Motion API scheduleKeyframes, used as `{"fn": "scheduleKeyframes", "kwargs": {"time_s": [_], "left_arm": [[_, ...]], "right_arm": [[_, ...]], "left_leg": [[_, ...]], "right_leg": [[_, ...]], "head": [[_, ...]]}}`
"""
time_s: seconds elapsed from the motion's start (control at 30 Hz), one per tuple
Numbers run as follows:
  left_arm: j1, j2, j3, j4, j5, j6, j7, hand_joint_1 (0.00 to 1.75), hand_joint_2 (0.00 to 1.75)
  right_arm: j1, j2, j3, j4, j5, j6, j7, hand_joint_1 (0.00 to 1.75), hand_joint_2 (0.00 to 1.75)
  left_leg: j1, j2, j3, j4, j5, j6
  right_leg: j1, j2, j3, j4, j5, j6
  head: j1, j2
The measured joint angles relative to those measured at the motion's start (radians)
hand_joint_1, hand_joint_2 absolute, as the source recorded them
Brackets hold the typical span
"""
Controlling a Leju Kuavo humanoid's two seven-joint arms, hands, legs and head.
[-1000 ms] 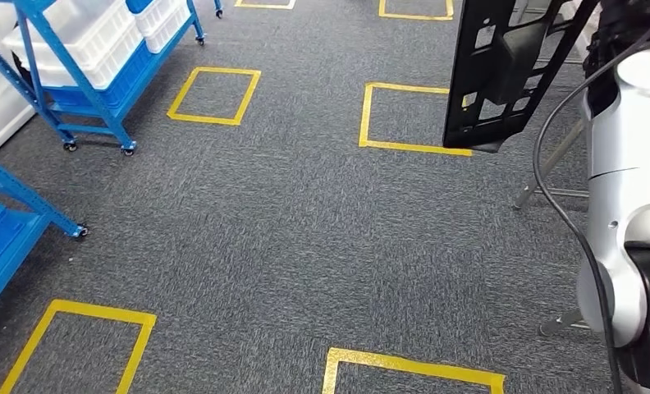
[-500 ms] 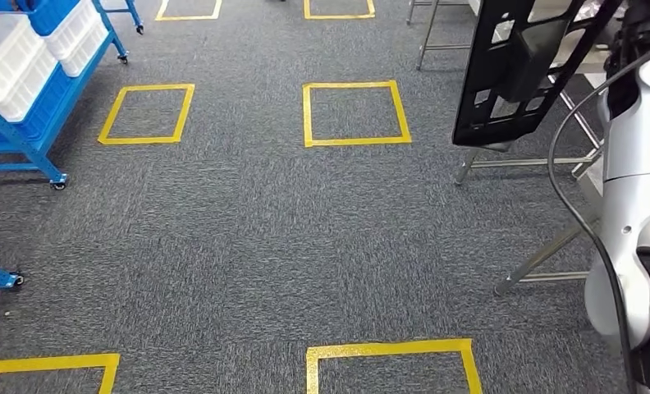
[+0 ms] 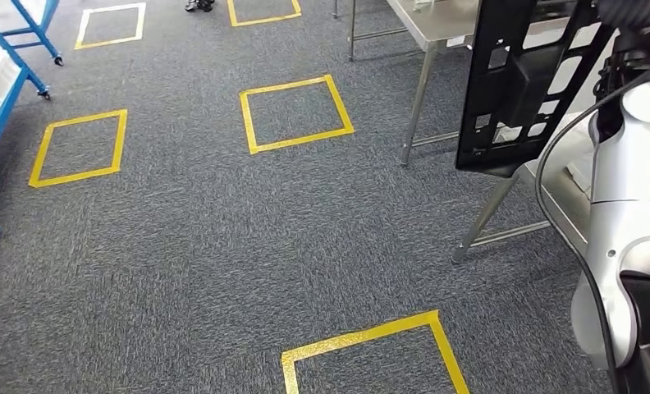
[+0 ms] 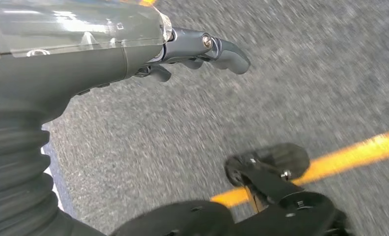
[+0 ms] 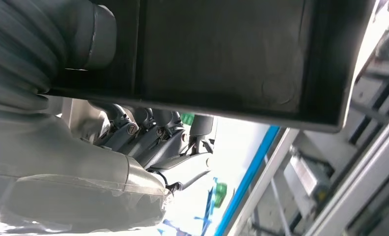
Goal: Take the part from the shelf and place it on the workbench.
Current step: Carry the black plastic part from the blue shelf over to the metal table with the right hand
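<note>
The part (image 3: 523,82) is a flat black plastic panel with cut-out windows, held upright at the upper right of the head view, in front of the steel workbench (image 3: 437,20). In the right wrist view my right hand (image 5: 133,142) grips the part (image 5: 222,49), its thumb (image 5: 99,34) on one face and the dark fingers (image 5: 153,130) curled under the edge. My silver right arm (image 3: 633,205) rises along the right edge. My left hand (image 4: 192,49) hangs over the grey carpet with nothing in it, fingers loosely extended.
The workbench legs (image 3: 418,103) stand on the carpet, with a second steel surface (image 3: 560,189) below the part. A blue shelf cart (image 3: 2,74) is at the far left. Yellow tape squares (image 3: 295,113) mark the floor.
The whole view has swung: the blue shelves slid off to the left and the workbench came in at the upper right. The part stays in my right hand.
</note>
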Motion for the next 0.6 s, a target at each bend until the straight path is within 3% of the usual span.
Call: {"fn": "scheduleKeyframes", "kwargs": {"time_s": [0.07,0.1,0.13,0.17,0.23,0.3,0.37,0.4,0.47,0.53,0.6], "left_arm": [[-0.002,0.000,0.003,0.000,0.002,0.001,0.001,0.00,1.75],[-0.004,0.000,0.004,0.000,0.001,0.001,0.002,0.00,1.75],[-0.005,0.000,0.005,0.000,0.001,0.002,0.004,0.00,1.75],[-0.005,0.000,0.006,0.000,0.001,0.002,0.006,0.00,1.75],[0.000,0.000,0.009,0.000,0.000,0.002,0.011,0.00,1.75],[0.006,0.001,0.012,0.000,-0.001,0.002,0.014,0.00,1.75],[0.008,0.000,0.014,0.000,-0.002,0.002,0.016,0.00,1.75],[0.006,0.000,0.015,0.000,-0.002,0.002,0.017,0.00,1.75],[0.003,-0.001,0.017,0.000,-0.002,0.003,0.020,0.00,1.75],[0.004,-0.003,0.019,0.000,-0.001,0.007,0.025,0.00,1.75],[0.007,-0.005,0.021,0.000,0.001,0.014,0.032,0.00,1.75]], "right_arm": [[0.008,0.009,-0.003,-0.002,0.000,0.002,0.001,1.75,1.75],[0.012,0.013,-0.004,-0.002,0.000,0.004,0.002,1.75,1.75],[0.015,0.016,-0.005,-0.003,0.000,0.007,0.004,1.75,1.75],[0.017,0.017,-0.008,-0.005,0.001,0.010,0.006,1.75,1.75],[0.017,0.020,-0.014,-0.008,0.001,0.015,0.010,1.75,1.75],[0.021,0.020,-0.019,-0.009,0.002,0.019,0.013,1.75,1.75],[0.024,0.021,-0.022,-0.009,0.007,0.023,0.015,1.75,1.75],[0.025,0.022,-0.024,-0.009,0.009,0.025,0.015,1.75,1.75],[0.018,0.023,-0.027,-0.009,0.013,0.026,0.013,1.75,1.75],[0.015,0.029,-0.027,-0.007,0.015,0.027,0.010,1.75,1.75],[0.025,0.041,-0.027,-0.003,0.021,0.025,0.004,1.75,1.75]], "left_leg": [[0.000,-0.024,-0.060,0.127,-0.046,0.003],[-0.001,-0.027,-0.074,0.149,-0.043,0.007],[-0.004,-0.031,-0.069,0.131,-0.020,0.014],[-0.007,-0.041,-0.049,0.076,0.018,0.023],[-0.011,-0.093,0.007,-0.063,0.085,0.044],[-0.014,-0.128,0.037,-0.132,0.104,0.054],[-0.016,-0.109,0.045,-0.144,0.106,0.057],[-0.015,-0.094,0.050,-0.156,0.113,0.059],[-0.010,-0.064,0.061,-0.188,0.130,0.065],[-0.009,-0.037,0.065,-0.202,0.137,0.066],[-0.008,-0.008,0.064,-0.197,0.132,0.063]], "right_leg": [[0.007,0.027,0.000,0.000,0.001,-0.007],[0.012,0.043,0.000,0.000,0.001,-0.009],[0.015,0.059,0.000,0.000,0.002,-0.010],[0.017,0.075,0.000,0.001,0.003,-0.010],[0.017,0.102,-0.001,0.000,0.005,-0.008],[0.011,0.125,-0.005,-0.001,0.010,0.001],[0.005,0.152,-0.010,-0.007,0.018,0.015],[0.006,0.150,-0.012,-0.009,0.019,0.020],[0.014,0.096,-0.033,0.026,-0.008,0.027],[0.015,0.025,-0.083,0.135,-0.069,0.033],[0.007,0.002,-0.125,0.229,-0.099,0.042]], "head": [[0.000,0.000],[0.000,0.000],[0.000,0.000],[0.000,0.000],[0.000,0.000],[0.000,0.000],[0.000,0.000],[0.000,0.000],[0.002,0.000],[0.004,0.000],[0.004,0.000]]}}
